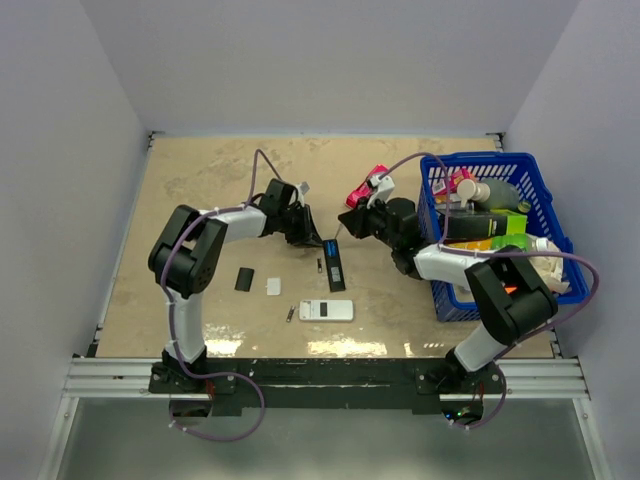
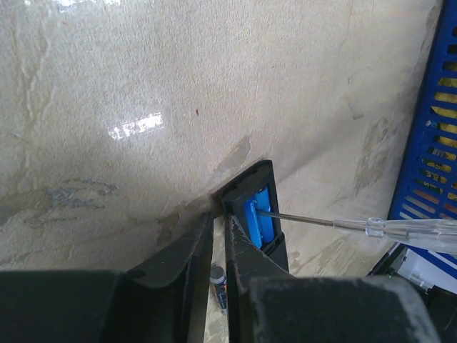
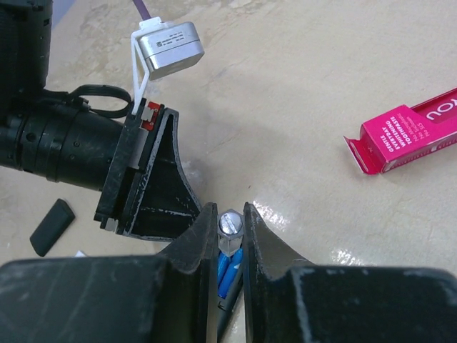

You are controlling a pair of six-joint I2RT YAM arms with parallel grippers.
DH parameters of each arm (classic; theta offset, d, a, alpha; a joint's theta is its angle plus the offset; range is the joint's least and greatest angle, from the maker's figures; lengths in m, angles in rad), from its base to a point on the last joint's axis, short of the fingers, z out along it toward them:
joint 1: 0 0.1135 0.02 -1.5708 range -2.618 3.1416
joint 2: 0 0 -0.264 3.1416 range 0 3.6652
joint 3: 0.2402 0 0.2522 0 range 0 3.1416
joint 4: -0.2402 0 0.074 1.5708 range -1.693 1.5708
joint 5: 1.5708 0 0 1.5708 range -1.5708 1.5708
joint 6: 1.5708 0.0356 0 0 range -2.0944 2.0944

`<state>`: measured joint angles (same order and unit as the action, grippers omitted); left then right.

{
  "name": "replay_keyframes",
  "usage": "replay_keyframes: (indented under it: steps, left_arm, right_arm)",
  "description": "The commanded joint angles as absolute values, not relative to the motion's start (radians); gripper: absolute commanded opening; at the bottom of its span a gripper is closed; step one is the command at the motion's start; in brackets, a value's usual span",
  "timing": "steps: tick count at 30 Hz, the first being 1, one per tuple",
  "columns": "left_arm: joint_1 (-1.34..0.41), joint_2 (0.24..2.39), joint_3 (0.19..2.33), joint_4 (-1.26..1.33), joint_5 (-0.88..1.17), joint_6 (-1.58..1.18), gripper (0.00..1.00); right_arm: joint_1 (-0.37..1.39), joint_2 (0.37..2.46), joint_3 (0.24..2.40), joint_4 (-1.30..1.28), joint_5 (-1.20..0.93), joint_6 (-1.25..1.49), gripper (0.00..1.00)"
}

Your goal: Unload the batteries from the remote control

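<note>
Close to the table's point(image 1: 200, 180) near edge lies a white remote point(image 1: 326, 310), with a black cover point(image 1: 244, 279) and a white cover point(image 1: 273, 286) to its left (set aside, clear of the work). Further in, at mid-table, the black remote point(image 1: 336, 268) lies with its bay open and two blue batteries point(image 2: 258, 214) seated inside. The left gripper point(image 2: 220, 227) meets one corner of it, jaws almost together. Whether they pinch the wall or only press on it I cannot tell, but the aim looks like steadying it. The right gripper point(image 3: 229, 209) is clenched on a screwdriver point(image 2: 371, 229) whose tip touches a blue cell, presumably to lever it out. A greyish cell point(image 2: 219, 280) lies loose beside the remote. Toward the far right are a pink box point(image 1: 367, 185) and a blue basket point(image 1: 480, 157).
</note>
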<state>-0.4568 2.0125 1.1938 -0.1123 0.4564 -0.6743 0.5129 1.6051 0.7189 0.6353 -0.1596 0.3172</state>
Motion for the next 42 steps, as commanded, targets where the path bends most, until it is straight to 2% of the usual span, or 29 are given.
replay_keyframes:
  steps: [1,6,12,20,24,28,37,42]
  left_arm:
    - [-0.477,2.045,1.112,-0.244,0.325,-0.65,0.18]
    - [-0.477,2.022,1.078,-0.245,0.305,-0.66,0.18]
    - [-0.44,1.97,1.029,-0.236,0.328,-0.69,0.17]
    - [-0.388,1.893,1.052,-0.273,0.33,-0.687,0.28]
    - [-0.388,1.887,1.054,-0.238,0.417,-0.677,0.31]
    - [-0.388,1.867,1.049,-0.247,0.391,-0.672,0.32]
    - [-0.39,1.894,1.074,-0.281,0.339,-0.631,0.34]
    - [-0.39,1.925,1.1,-0.299,0.334,-0.609,0.31]
  right_arm:
    - [0.505,1.669,0.666,0.56,-0.253,0.392,0.0]
    - [0.495,1.71,0.646,0.669,-0.314,0.478,0.0]
    - [0.495,1.75,0.695,0.678,-0.356,0.499,0.0]
    - [0.495,1.737,0.71,0.652,-0.338,0.488,0.0]
    - [0.497,1.732,0.687,0.673,-0.35,0.52,0.0]
    - [0.499,1.735,0.675,0.667,-0.334,0.519,0.0]
    - [0.495,1.735,0.67,0.663,-0.318,0.528,0.0]
    - [0.494,1.743,0.678,0.638,-0.305,0.514,0.0]
